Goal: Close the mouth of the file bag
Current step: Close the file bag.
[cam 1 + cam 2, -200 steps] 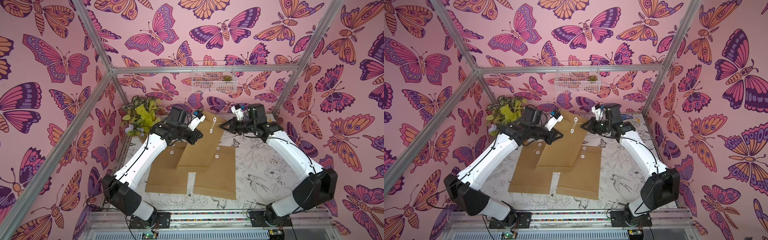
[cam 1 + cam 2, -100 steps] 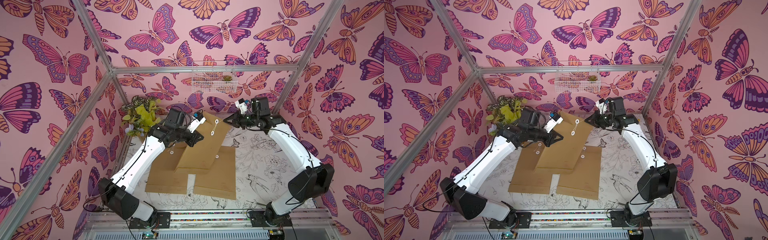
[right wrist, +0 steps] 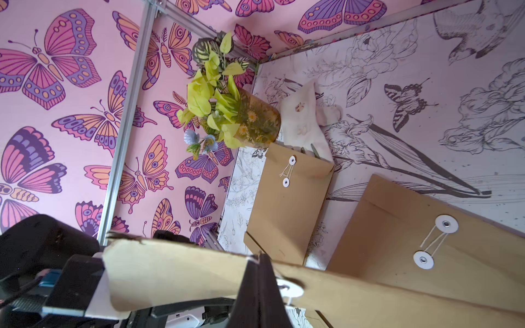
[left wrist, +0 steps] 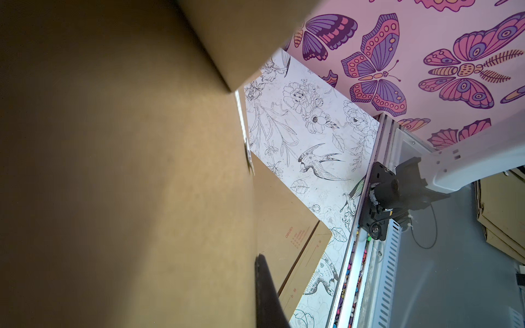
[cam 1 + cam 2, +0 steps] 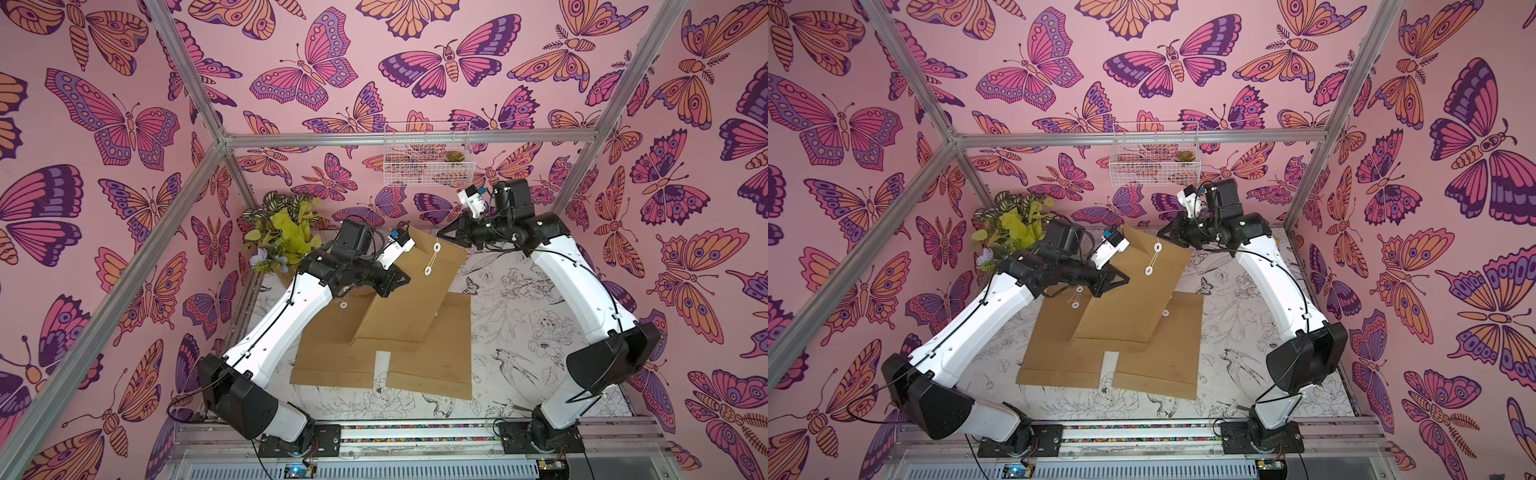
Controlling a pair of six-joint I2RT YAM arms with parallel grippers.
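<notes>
Top view: tilted brown file bag [image 5: 409, 299]

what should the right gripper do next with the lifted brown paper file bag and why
Probably move the right gripper on around the white discs to wind the string. It is shut on the thin string from the upper white disc, while the left gripper pinches the side of the tilted brown paper file bag.

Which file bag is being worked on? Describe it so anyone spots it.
On the flower-printed table are three brown file bags. Take the middle bag, overlapping the two flat bags. Only it is tilted up, held by the left hand.
</notes>
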